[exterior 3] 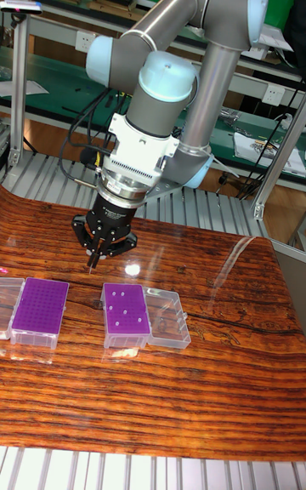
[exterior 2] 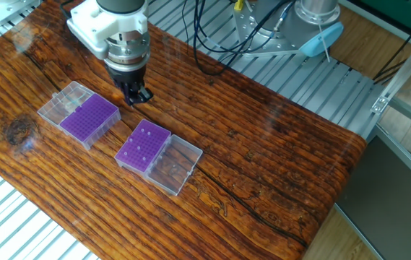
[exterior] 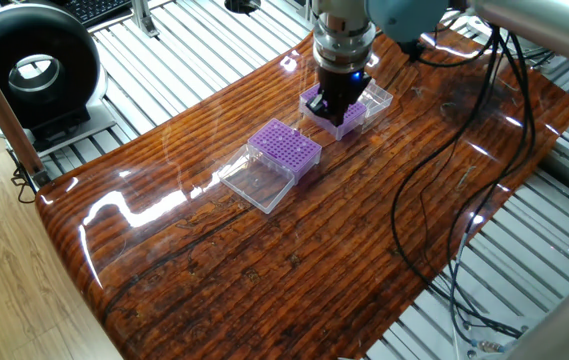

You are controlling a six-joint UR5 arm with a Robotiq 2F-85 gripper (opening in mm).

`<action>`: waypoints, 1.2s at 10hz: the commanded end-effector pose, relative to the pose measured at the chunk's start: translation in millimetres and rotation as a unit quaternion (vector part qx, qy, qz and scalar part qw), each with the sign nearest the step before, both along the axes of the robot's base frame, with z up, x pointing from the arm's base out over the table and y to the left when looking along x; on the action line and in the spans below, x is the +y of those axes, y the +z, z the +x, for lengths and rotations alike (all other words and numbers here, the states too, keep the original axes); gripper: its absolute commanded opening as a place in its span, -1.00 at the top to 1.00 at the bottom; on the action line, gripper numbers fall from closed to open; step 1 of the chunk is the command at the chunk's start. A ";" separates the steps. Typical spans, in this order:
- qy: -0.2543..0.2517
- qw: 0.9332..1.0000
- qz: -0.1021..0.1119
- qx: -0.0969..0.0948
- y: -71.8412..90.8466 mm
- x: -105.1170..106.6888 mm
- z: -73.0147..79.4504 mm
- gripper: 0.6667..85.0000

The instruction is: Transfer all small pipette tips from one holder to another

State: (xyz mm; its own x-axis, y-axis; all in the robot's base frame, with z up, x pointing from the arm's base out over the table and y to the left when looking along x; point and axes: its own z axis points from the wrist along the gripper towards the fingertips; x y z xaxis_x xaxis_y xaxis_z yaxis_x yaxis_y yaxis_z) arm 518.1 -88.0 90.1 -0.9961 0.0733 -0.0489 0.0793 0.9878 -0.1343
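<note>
Two purple grid racks lie on the wooden table. The rack (exterior 2: 142,146) (exterior 3: 126,313) (exterior: 284,148) with an open clear lid (exterior 2: 172,166) holds several small pipette tips (exterior 2: 145,135) (exterior 3: 119,311), which show as pale dots. The other rack (exterior 2: 89,119) (exterior 3: 40,307) (exterior: 336,118) shows no tips. My gripper (exterior 2: 137,94) (exterior 3: 93,262) (exterior: 338,98) hangs above the table just behind the gap between the racks. Its fingers are pinched together on one slender tip (exterior 3: 91,267) that points down.
A clear lid (exterior 2: 63,101) lies open beside the tipless rack. Black cables (exterior: 434,190) trail over the table's right side. A round black device (exterior: 29,70) stands off the table's corner. Slatted metal (exterior 2: 313,79) surrounds the wooden top.
</note>
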 end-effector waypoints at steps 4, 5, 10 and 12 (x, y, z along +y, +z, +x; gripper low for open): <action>0.047 0.999 0.000 0.008 10.3 -44.4 12.9 0.98; 0.046 0.999 -0.001 0.005 10.2 -44.5 14.6 0.98; 0.056 0.998 -0.002 -0.014 4.7 -63.8 28.6 0.98; 0.057 0.998 0.002 -0.018 1.9 -63.9 33.5 0.98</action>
